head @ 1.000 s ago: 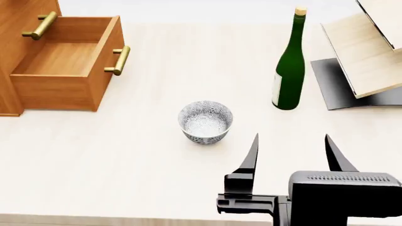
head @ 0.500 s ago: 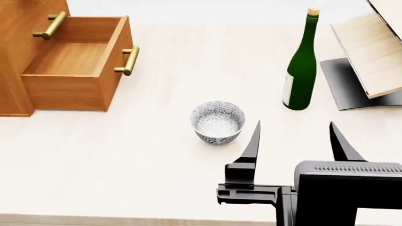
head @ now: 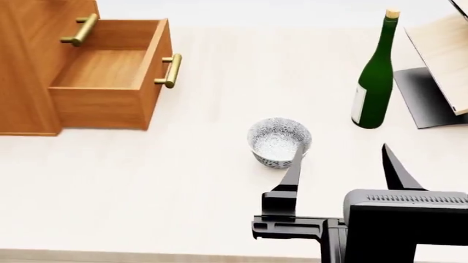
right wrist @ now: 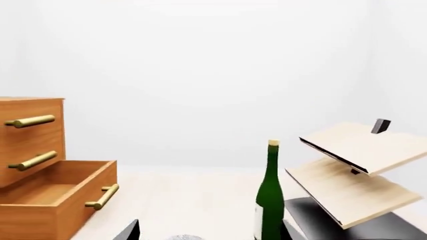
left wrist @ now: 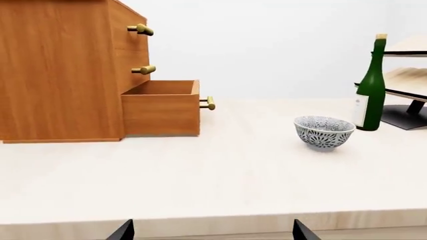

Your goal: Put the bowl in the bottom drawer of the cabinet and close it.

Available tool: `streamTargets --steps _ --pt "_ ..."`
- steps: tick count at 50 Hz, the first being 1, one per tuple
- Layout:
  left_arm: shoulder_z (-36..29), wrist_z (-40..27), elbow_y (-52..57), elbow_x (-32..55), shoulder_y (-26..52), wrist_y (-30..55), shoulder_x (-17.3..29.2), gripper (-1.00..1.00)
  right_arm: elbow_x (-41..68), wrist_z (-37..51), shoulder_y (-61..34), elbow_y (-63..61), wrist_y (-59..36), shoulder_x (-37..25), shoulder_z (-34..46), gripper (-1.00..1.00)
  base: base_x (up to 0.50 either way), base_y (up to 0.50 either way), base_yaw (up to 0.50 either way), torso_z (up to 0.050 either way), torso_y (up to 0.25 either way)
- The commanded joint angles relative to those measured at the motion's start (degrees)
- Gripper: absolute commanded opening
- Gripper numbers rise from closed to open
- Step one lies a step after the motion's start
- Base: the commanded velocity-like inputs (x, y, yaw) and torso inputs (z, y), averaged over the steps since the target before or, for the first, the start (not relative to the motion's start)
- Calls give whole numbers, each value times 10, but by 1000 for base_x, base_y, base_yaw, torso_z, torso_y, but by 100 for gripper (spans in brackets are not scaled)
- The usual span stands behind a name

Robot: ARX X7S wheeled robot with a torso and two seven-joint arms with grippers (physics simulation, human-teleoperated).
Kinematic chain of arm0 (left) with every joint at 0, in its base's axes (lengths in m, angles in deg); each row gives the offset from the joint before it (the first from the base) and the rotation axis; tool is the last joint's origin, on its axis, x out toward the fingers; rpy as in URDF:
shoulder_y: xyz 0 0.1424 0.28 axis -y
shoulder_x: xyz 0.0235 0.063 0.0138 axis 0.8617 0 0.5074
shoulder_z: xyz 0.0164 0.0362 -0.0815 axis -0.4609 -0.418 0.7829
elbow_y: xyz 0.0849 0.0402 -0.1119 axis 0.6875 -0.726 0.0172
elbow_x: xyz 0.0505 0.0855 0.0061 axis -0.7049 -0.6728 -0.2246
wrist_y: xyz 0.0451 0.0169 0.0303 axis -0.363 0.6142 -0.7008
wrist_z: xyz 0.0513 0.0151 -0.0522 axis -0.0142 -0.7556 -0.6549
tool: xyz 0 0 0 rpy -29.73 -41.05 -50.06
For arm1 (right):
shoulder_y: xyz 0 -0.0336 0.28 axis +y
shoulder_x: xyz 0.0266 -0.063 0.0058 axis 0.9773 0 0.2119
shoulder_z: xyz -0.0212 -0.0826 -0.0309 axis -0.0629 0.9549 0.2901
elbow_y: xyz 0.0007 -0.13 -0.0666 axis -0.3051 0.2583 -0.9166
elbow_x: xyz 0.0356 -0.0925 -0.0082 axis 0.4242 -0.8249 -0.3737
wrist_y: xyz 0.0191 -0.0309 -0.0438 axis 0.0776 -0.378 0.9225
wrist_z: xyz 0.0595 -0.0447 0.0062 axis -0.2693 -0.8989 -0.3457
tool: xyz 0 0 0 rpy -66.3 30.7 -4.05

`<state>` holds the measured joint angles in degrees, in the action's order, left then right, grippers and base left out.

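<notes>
Right gripper [head: 340,152] fills the lower right of the head view, black fingers spread wide, nothing between them; its left fingertip overlaps the bowl's near rim in this view, and I can't tell whether they touch. Bowl [head: 279,142] sits upright on the table [head: 183,192], just below centre, well apart from the cabinet. Further back on the right, bottle [head: 374,79] stands upright, and past it the rack [head: 446,49] leans off the right edge. Upper left now: bottom drawer [head: 109,74] is pulled out and bare inside, brass handle [head: 172,70] facing the middle of the frame, cabinet [head: 29,66] behind it. Left gripper [left wrist: 210,231] shows only two dark tips at the bottom of the left wrist view, set wide apart, holding nothing
</notes>
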<state>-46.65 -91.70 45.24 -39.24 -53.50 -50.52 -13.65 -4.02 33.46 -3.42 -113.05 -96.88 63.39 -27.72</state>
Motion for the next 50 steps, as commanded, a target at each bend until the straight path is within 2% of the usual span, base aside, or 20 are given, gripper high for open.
streamTargets --steps 1,25,50 --pt "-4 -3 -1 3 1 -1 5 100 6 3 1 2 5 -3 1 100 0 148 0 0 0" --pt "-11 -14 0 4 1 -6 12 100 13 7 7 10 21 -12 10 100 0 135 0 0 0" --pt "-22 -27 -2 10 4 -9 24 100 21 15 10 22 31 -15 14 100 0 301 0 0 0"
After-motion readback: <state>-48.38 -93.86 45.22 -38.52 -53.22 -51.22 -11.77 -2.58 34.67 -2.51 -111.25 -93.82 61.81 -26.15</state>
